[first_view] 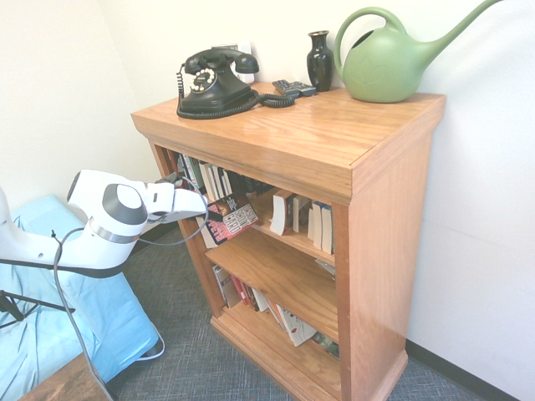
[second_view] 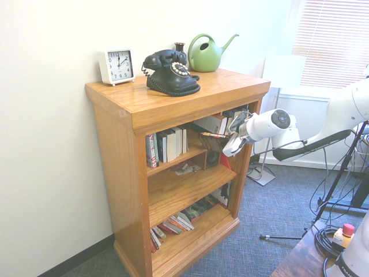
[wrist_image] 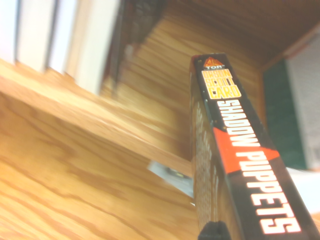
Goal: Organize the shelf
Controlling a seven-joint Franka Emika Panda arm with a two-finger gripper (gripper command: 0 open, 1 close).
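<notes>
From the first exterior view, my tool (first_view: 203, 205) sits at the left, closed on a black paperback (first_view: 231, 219) held tilted in front of the top tier of the shelf (first_view: 368, 175), which stands against the white wall. I judge the risk is the tilted book catching the tier's front edge or knocking over the upright books (first_view: 206, 177) behind it. Farther right, a gap, then loose books (first_view: 303, 219). On top: telephone (first_view: 214, 82), vase (first_view: 319, 60), green watering can (first_view: 391, 60). Grey carpet below.

light: bright, window blinds (second_view: 333, 34) blown out | wrist: blurred — books (wrist_image: 60, 40) perhaps out of focus
</notes>
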